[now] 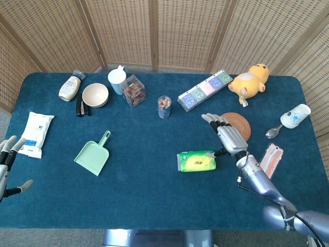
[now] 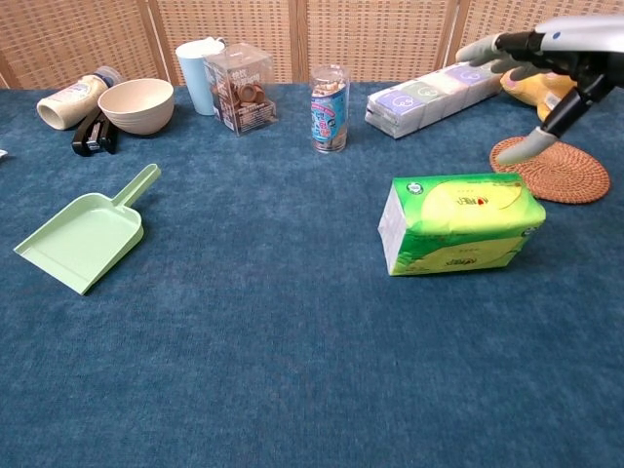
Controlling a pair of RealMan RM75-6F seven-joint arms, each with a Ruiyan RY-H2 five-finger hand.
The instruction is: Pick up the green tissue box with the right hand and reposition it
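Observation:
The green tissue box [image 1: 196,161] [image 2: 456,221] stands on its long edge on the blue table, right of the middle. My right hand [image 1: 227,136] [image 2: 546,60] hovers just beyond and to the right of the box, lifted off it. Its fingers are spread and nothing is in them. My left hand [image 1: 7,157] shows at the far left edge of the head view, fingers apart, holding nothing; the chest view does not show it.
A round woven coaster [image 1: 234,127] [image 2: 552,167] lies under the right hand. Behind are a yellow plush toy [image 1: 249,80], a row of packets [image 1: 204,90], a small jar [image 1: 164,106], a clear box [image 1: 134,90]. A green dustpan [image 1: 93,155] lies left.

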